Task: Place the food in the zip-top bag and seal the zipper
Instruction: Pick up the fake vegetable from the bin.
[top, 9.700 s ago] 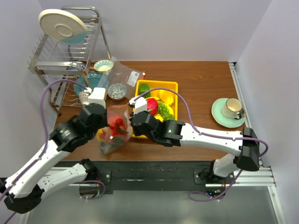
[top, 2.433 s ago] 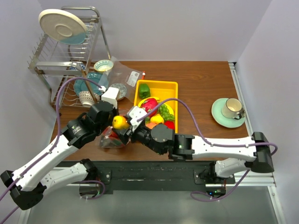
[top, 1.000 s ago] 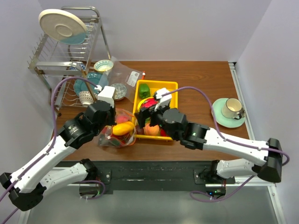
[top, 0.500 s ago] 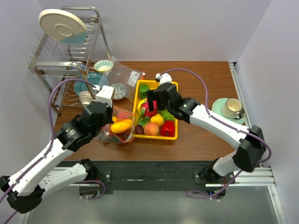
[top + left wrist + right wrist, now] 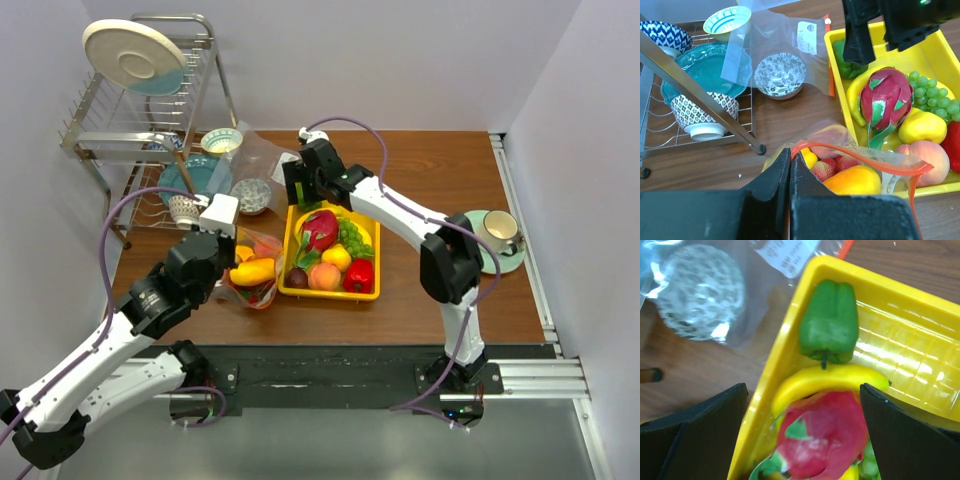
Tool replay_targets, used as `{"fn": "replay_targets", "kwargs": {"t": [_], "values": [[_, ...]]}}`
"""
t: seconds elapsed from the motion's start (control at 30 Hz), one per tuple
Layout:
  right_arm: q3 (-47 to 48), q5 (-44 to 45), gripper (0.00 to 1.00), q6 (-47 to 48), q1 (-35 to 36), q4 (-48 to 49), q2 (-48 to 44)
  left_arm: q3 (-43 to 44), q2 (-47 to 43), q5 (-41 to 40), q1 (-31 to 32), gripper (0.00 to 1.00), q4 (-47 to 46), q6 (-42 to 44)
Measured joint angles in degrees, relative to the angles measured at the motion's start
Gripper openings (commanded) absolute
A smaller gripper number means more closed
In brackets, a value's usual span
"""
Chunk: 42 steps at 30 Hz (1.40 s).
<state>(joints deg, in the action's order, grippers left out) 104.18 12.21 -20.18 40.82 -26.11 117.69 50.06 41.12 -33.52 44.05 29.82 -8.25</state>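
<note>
While the left gripper (image 5: 790,161) stays pinched shut on the rim of the zip-top bag (image 5: 256,277), holding its mouth up and open, the right gripper (image 5: 303,186) has swung away from the bag. A second ago it hung over the near left part of the yellow tray (image 5: 372,181); now it hovers over the tray's far left corner. Its jaws are spread wide with nothing between them.

Directly under them lies a green pepper (image 5: 829,322), with a curved yellow piece (image 5: 830,377) and a dragon fruit (image 5: 821,436) just nearer. The bag sits toward the near left of the table (image 5: 440,165), just beside the tray's left wall. It already holds a yellow-orange mango (image 5: 852,181) and some smaller red pieces (image 5: 837,164). Its zipper (image 5: 880,160), an orange-red strip, curves open across the mouth.

Judging from this, one drop is finished and the next pick is starting — likely the pepper. Plenty of food (image 5: 340,255) remains in the tray, so sealing looks some way off.
</note>
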Motion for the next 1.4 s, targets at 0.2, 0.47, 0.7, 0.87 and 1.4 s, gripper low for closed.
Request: {"fn": "replay_targets", "kwargs": {"t": [0.2, 0.47, 0.7, 0.87, 1.4], "values": [[4.3, -0.2, 0.94, 0.6, -2.0, -2.7, 7.2, -2.0, -0.9, 1.6, 0.0, 0.0, -2.6, 0.2], [6.8, -1.9, 0.94, 0.7, -3.6, -3.5, 11.4, -1.9, 1.8, 5.3, 0.0, 0.0, -2.8, -0.9], [8.1, -2.7, 0.83, 1.2, -3.9, -3.0, 14.0, -1.8, 1.9, 6.6, 0.0, 0.0, -2.7, -1.7], [9.5, -2.0, 0.55, 2.4, -4.0, -2.9, 15.7, -2.0, 2.0, 7.3, 0.0, 0.0, -2.7, -2.4], [0.9, -2.8, 0.48, 6.4, -4.5, 1.2, -0.2, 2.5, 8.2, 12.0, 0.0, 0.0, 2.8, -6.8]]}}
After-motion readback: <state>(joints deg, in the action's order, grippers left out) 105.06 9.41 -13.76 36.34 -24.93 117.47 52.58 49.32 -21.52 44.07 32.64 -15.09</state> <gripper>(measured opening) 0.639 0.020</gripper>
